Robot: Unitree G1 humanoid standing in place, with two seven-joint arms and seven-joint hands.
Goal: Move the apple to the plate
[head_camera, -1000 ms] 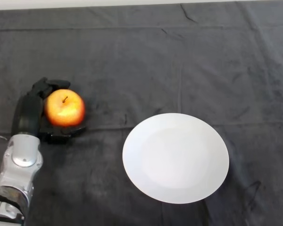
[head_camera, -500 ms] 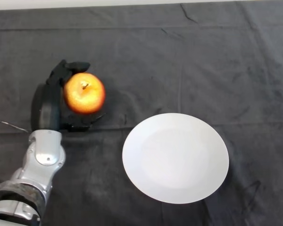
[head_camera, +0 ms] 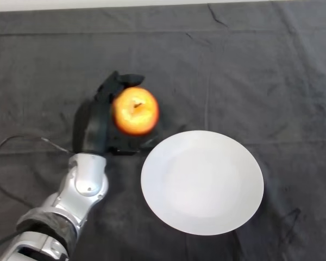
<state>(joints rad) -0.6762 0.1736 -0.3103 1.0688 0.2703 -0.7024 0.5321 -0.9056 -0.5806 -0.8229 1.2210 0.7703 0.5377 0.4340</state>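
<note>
We have the round red-yellow apple [head_camera: 135, 111] clasped in our black left hand [head_camera: 98, 122] (left of centre), not yet over the round white plate [head_camera: 202, 182].

The apple [head_camera: 135, 111] is orange-red with a yellow patch around its stem hollow. The hand [head_camera: 98, 122] is matt black, and the arm [head_camera: 79, 193] behind it is silver-grey. The plate [head_camera: 202, 182] is plain white with no pattern. The cloth [head_camera: 250, 70] over the surface is dark charcoal grey, creased in lighter lines.
</note>
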